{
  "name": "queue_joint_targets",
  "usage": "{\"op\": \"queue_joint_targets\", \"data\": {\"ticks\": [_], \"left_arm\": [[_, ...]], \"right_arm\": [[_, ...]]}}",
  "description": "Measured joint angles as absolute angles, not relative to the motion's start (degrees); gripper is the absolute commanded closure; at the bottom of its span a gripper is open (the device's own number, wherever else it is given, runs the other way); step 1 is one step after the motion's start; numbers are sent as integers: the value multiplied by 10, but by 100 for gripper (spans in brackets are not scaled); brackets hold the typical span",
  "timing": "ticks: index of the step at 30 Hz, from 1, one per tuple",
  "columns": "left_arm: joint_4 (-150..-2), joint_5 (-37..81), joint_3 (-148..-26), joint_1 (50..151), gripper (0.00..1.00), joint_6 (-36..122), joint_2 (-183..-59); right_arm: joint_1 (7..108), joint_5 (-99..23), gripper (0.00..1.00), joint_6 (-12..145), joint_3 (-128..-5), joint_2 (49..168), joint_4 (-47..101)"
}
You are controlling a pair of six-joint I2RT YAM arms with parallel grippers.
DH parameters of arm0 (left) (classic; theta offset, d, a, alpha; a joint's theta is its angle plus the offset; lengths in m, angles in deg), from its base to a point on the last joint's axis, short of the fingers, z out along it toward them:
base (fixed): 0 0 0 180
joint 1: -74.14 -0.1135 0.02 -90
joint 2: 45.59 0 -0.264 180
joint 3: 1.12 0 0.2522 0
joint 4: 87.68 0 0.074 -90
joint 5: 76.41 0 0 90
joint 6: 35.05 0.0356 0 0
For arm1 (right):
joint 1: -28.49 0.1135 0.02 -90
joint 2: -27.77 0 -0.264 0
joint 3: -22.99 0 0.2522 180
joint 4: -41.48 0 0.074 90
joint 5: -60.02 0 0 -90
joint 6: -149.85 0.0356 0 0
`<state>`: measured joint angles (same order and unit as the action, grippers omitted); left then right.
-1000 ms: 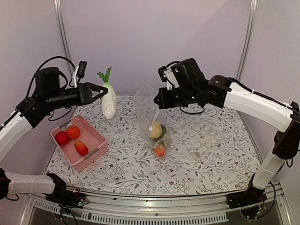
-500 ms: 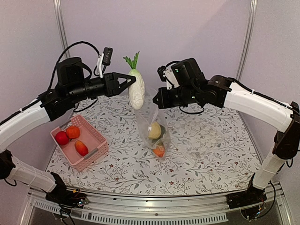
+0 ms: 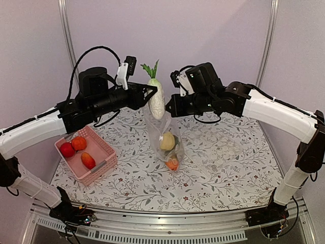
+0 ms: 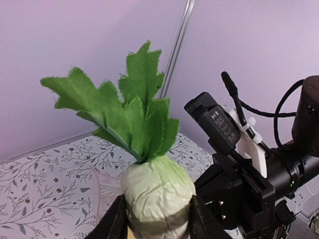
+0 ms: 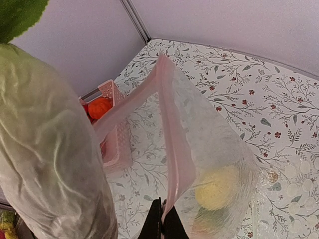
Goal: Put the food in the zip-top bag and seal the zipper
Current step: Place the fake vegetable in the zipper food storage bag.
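The left gripper (image 4: 157,225) pinches a white radish with green leaves (image 3: 156,99), held upright at the mouth of a large clear crinkly zip-top bag (image 3: 161,127). The right gripper (image 5: 162,225) is pressed together on the bag's pinkish zipper strip (image 5: 173,149), holding the bag up. A yellow toy (image 3: 168,141) and an orange toy (image 3: 173,163) lie at the bottom of the bag. Three red-orange fruits (image 3: 78,143) sit in a pink plastic basket (image 3: 104,151). Underneath is a floral tablecloth (image 3: 228,162), with lilac walls (image 3: 203,30) around. The radish's lower end is cut off in the left wrist view.

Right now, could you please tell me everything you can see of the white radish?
The white radish is a toy with crinkled pale skin, greenish at the top, and jagged green cloth-like leaves. It hangs upright, clamped at its sides by the left gripper, at the open mouth of the zip-top bag. Whether its tip touches the bag is unclear.
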<state>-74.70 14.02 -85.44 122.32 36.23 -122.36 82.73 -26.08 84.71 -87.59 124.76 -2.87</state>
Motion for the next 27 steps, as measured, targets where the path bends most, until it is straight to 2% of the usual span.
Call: {"op": "queue_joint_targets", "data": {"ticks": [11, 27], "left_arm": [[-653, 82, -891, 1242, 68, 378, -1262], [-460, 111, -1002, 1243, 66, 324, -1321]], "right_arm": [[827, -260, 100, 847, -876, 1247, -27], [827, -260, 100, 850, -875, 1247, -27]]}}
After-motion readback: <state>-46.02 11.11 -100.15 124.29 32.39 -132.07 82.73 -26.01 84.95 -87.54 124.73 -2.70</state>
